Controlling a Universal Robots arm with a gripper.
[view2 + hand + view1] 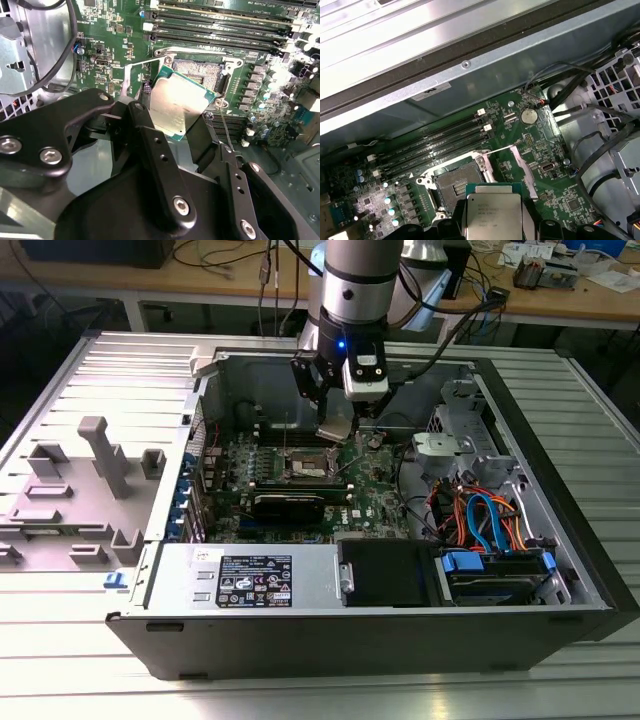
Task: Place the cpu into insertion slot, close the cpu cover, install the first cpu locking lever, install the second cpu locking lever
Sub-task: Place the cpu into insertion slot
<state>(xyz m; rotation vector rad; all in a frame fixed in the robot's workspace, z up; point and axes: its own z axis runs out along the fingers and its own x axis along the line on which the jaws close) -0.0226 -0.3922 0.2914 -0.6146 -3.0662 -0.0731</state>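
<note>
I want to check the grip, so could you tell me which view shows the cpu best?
The second wrist view: the cpu, clamped in the gripper, shows nearly whole, close to the insertion slot. The first wrist view shows its top, partly cut off; the exterior view shows it small.

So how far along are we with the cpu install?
Partway: the cpu is not seated yet. The gripper holds the cpu in its jaws over the insertion slot, which is empty. The cpu cover stands open. Left: seating the cpu, closing the cover, the two locking steps.

Print on cpu [493, 212] and label [255, 580] — illegible.
</note>
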